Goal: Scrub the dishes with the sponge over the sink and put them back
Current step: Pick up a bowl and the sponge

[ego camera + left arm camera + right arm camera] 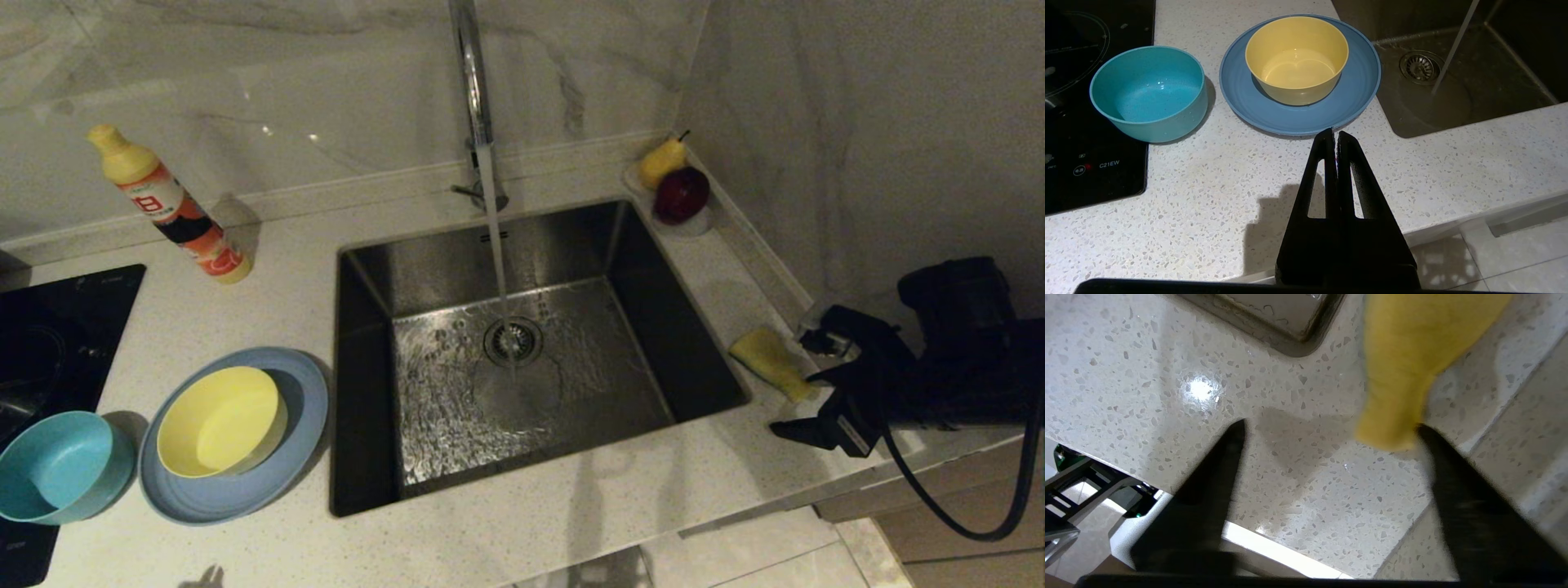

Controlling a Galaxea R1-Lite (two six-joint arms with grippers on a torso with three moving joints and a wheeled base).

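Water runs from the chrome tap (473, 90) into the stainless steel sink (522, 359), spreading in ripples round the central drain strainer (513, 340); the basin holds nothing else. On the speckled counter (269, 310) to the left of the sink, the yellow bowl (220, 420) sits upright inside the pale blue-grey plate (306, 408), and the teal-blue bowl (57, 465) stands just beside the plate, its far side overlapping the black cooktop (49, 327). The left wrist view shows a thin film of water in both bowls, which the head view does not make plain.

At the sink's far right corner a small clear dish (694, 224) carries a yellow pear (661, 162) and a dark red fruit (682, 194); the dish itself is hard to make out. A yellow-capped detergent bottle (167, 204) stands on the counter behind the plate.

The sponge (771, 362) lies on the counter right of the sink, yellow side up, its near end visible beside the right gripper (804, 392) in the head view. The right wrist view shows that gripper's jaws spread wide, low over the counter, one fingertip (1429, 435) just beside the sponge's end and the other well clear; whether it touches is blurred.

The left gripper (1334, 136), seen only in its own wrist view, hangs above the counter's front with its fingers pressed together, holding nothing.
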